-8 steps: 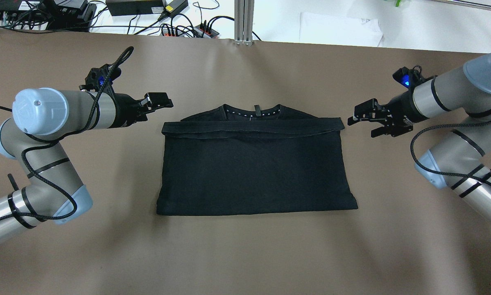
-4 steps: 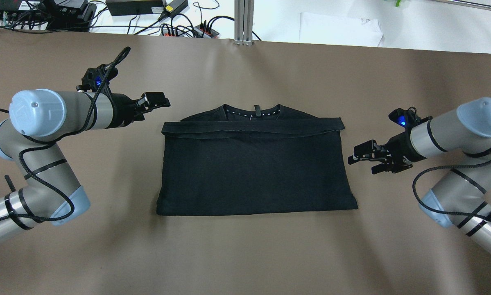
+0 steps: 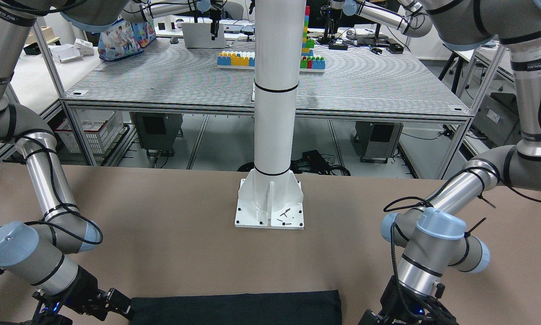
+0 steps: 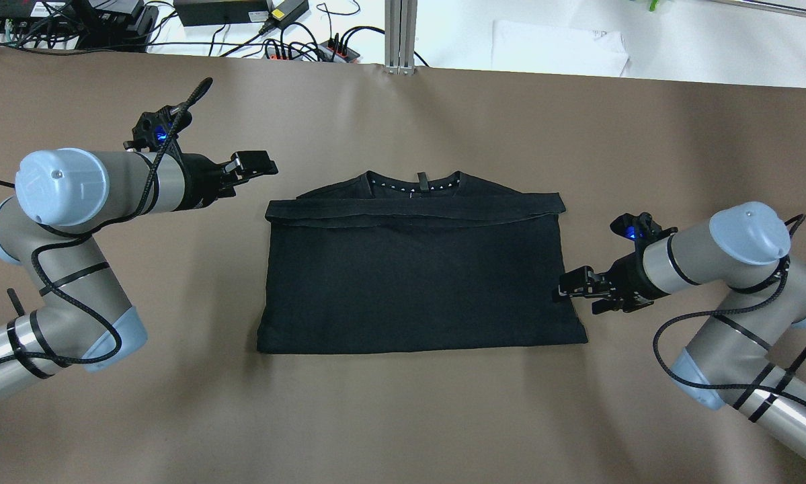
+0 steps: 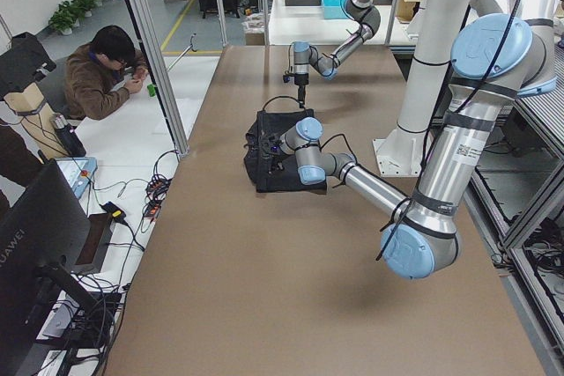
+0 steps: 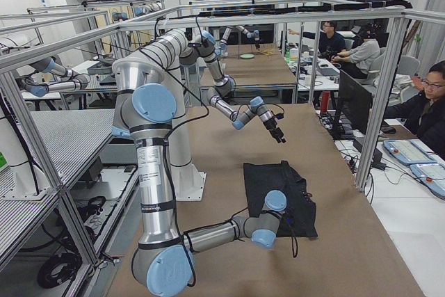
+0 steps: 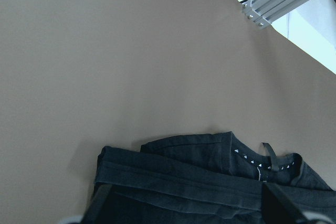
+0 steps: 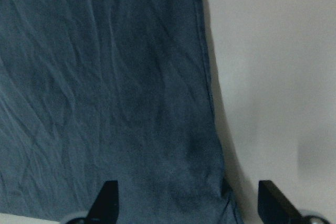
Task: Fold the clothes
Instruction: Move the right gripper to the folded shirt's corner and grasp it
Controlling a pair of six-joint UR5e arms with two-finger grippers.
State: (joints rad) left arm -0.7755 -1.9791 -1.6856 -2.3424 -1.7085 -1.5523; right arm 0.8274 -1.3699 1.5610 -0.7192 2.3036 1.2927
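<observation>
In the middle of the brown surface point(image 4: 403, 417) lay the black garment point(image 4: 416, 275), folded flat into a broad rectangle. Its hemmed edge was doubled over in a band across the far side, and the neckline showed just beyond that band. At its right side edge, toward the near corner, were the right fingers point(image 4: 574, 282), spread apart and gripping nothing. In the right wrist view the garment's side hem ran between the two tips, one over the cloth and the other over bare surface; whether they touched the fabric could not be told. The left fingers point(image 4: 255, 161) were likewise spread and held nothing, raised above the surface off the garment's far left corner and clear of it. At the robot's side of the surface stood the white pillar point(image 3: 270, 135) on its bolted base. Beyond the far edge lay cables point(image 4: 308, 47), and a person point(image 5: 97, 77) sat off that side.
</observation>
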